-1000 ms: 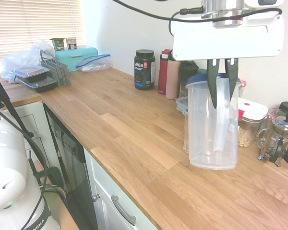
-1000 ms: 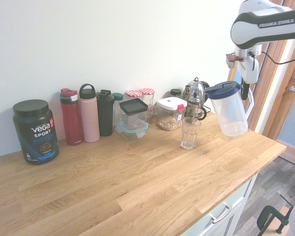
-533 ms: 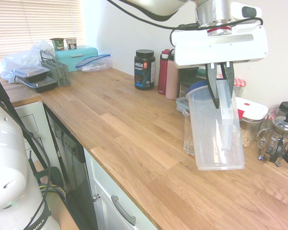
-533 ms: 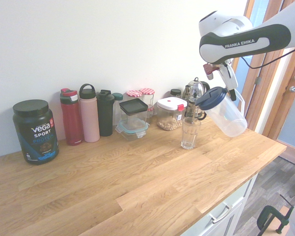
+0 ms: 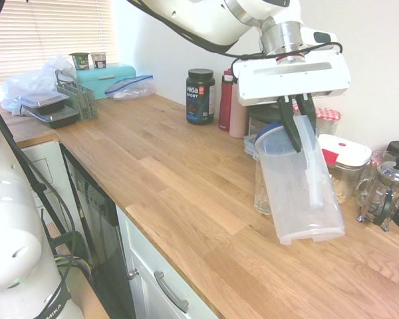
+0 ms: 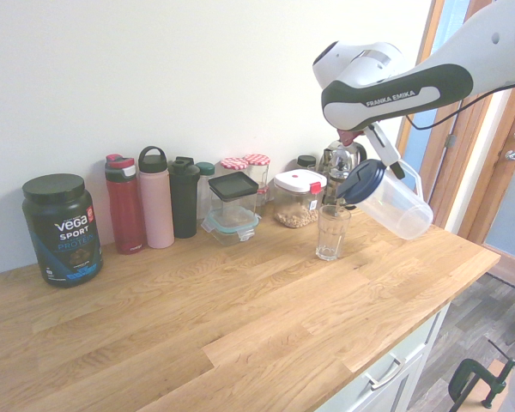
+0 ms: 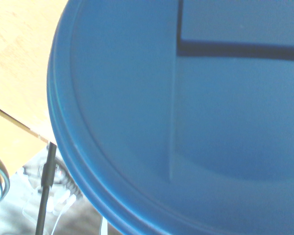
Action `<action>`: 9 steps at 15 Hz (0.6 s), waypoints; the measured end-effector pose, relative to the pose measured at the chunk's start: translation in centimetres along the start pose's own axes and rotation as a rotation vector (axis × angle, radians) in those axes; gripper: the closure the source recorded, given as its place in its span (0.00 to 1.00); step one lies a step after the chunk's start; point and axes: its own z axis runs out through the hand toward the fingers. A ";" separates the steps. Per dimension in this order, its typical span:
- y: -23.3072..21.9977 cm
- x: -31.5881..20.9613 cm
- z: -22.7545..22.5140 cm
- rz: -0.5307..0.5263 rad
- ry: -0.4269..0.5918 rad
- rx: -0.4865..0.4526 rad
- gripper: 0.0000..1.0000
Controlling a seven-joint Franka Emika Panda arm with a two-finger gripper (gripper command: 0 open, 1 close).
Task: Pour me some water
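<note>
A clear plastic pitcher [image 5: 298, 184] [image 6: 393, 199] with a blue lid [image 6: 360, 181] [image 7: 186, 122] hangs tilted in the air, my gripper [image 5: 297, 126] shut on its handle. Its lidded mouth leans over a clear drinking glass [image 6: 331, 233] [image 5: 262, 187] that stands upright on the wooden counter [image 5: 179, 193]. The pitcher looks empty, and no water shows in the glass. The blue lid fills nearly the whole wrist view.
Along the wall stand a black Vega tub [image 6: 61, 229], a red bottle [image 6: 124, 204], a pink bottle [image 6: 155, 197], a black shaker [image 6: 184, 196], food containers [image 6: 233, 204], jars [image 6: 299, 198] and a French press [image 5: 384, 193]. Trays and a teal box [image 5: 106, 78] sit far along the counter.
The arm has tipped the already tilted pitcher further, bringing its lidded mouth toward and over the glass. The glass has stayed put.
</note>
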 end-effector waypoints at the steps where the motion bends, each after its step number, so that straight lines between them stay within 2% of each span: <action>1: -0.2 0.1 0.1 0.000 -0.009 -0.003 1.00; 6: -0.4 0.0 0.0 0.003 -0.027 -0.021 1.00; 9: 0.7 -1.1 -0.7 0.034 0.012 0.041 1.00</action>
